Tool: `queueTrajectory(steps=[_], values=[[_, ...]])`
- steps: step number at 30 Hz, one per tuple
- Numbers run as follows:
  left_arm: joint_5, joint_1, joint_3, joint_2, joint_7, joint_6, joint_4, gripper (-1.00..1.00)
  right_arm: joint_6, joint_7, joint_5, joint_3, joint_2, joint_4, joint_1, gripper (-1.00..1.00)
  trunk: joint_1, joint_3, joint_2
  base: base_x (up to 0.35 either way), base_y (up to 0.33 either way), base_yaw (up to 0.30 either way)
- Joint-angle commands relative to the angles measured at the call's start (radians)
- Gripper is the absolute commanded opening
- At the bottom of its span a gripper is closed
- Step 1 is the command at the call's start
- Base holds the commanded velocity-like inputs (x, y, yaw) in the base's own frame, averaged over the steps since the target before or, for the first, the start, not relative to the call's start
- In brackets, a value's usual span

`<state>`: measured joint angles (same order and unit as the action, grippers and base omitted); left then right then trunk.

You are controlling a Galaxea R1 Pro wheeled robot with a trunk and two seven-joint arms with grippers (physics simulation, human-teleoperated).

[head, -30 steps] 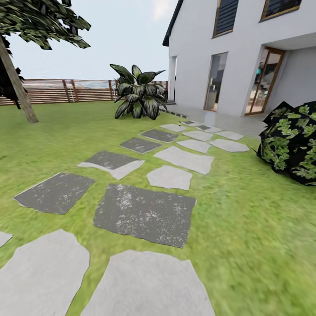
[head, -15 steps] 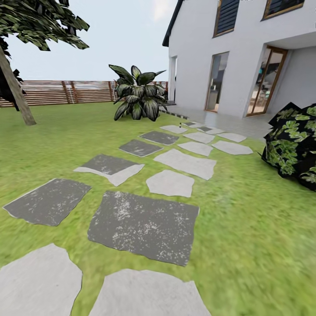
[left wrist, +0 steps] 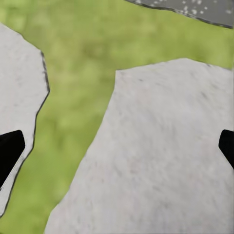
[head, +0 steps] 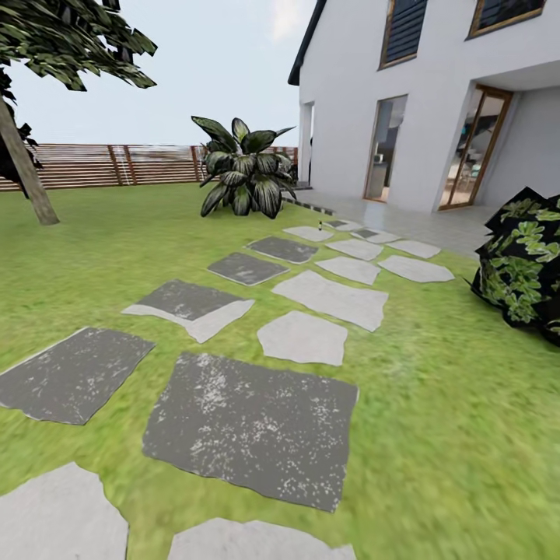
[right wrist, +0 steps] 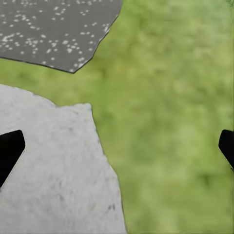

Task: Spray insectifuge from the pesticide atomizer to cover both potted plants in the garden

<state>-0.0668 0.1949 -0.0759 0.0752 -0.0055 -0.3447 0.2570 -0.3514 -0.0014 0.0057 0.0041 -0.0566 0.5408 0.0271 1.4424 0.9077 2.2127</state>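
Head view: lawn (head: 467, 435) crossed by grey and pale stepping stones (head: 249, 424); a tiny dark bottle, possibly the pesticide atomizer (head: 320, 228), is seen far along the path near the house (head: 435, 101). Slatted fence (head: 117, 163) behind.

Left wrist view: left gripper (left wrist: 117, 148) spread wide, nothing held, above pale stone.

Right wrist view: right gripper (right wrist: 117, 148) likewise spread, empty, over grass.

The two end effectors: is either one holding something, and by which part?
Nothing is held. Left end effector and right end effector are open over stepping stones and grass.

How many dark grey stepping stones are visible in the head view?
5, perhaps more farther off: largest nearest, one at left, one two-tone, two beyond. A small dark patch near the house is unclear.
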Motion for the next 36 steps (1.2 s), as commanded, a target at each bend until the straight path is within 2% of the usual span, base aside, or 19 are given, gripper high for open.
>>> queueTrajectory(steps=[1,36], values=[[-0.007,0.000,0.001,0.000,-0.001,-0.003,-0.001,1.00,-0.003,0.000,0.001,0.000,0.000,-0.001,0.000,1.00,0.000,0.001,0.000,0.339,0.000,0.000],[-0.007,0.000,0.001,0.000,-0.001,-0.003,-0.001,1.00,-0.003,0.000,0.002,0.000,0.000,0.000,0.000,1.00,0.000,0.001,0.000,0.339,0.000,0.000]])
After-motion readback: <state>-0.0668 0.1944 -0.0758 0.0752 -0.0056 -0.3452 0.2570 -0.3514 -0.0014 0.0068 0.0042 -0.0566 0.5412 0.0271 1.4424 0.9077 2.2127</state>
